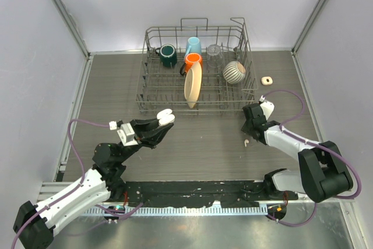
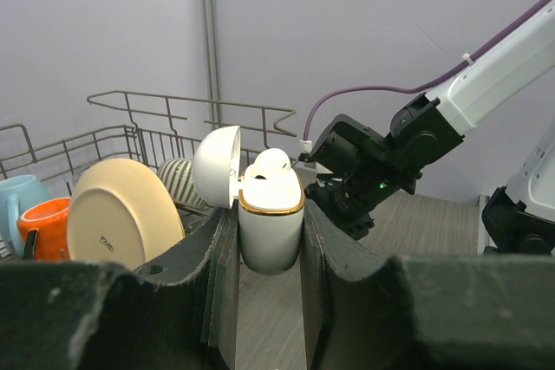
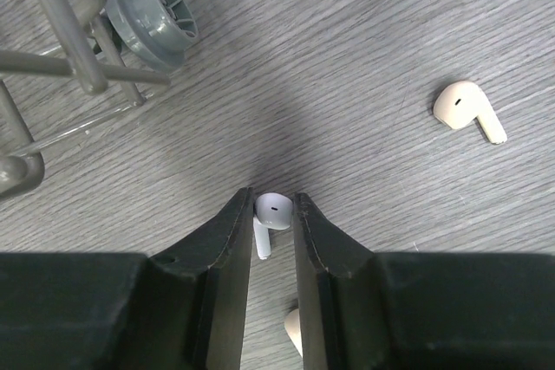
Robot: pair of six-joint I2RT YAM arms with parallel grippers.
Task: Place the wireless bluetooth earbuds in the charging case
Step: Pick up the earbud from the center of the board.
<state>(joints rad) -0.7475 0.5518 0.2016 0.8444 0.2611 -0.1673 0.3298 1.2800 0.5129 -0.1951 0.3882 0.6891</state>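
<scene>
My left gripper (image 1: 161,125) is shut on the white charging case (image 1: 166,116) and holds it upright above the table. In the left wrist view the case (image 2: 270,231) has a gold rim, its lid (image 2: 217,166) is open to the left, and one earbud (image 2: 270,162) sits in it. My right gripper (image 1: 252,122) is shut on a white earbud (image 3: 277,210), with the stem pointing down between the fingers (image 3: 230,231). Another earbud (image 3: 466,110) lies on the table to the right. A third earbud (image 3: 295,328) shows partly under the jaws and also in the top view (image 1: 247,142).
A wire dish rack (image 1: 152,94) stands at the back with a green mug (image 1: 168,55), blue mug (image 1: 193,45), orange mug (image 1: 193,60), cream plate (image 1: 193,83), striped bowl (image 1: 234,72) and a glass (image 1: 214,52). A rack wheel (image 3: 152,6) is near my right gripper. A small white piece (image 1: 267,80) lies to the right of the rack.
</scene>
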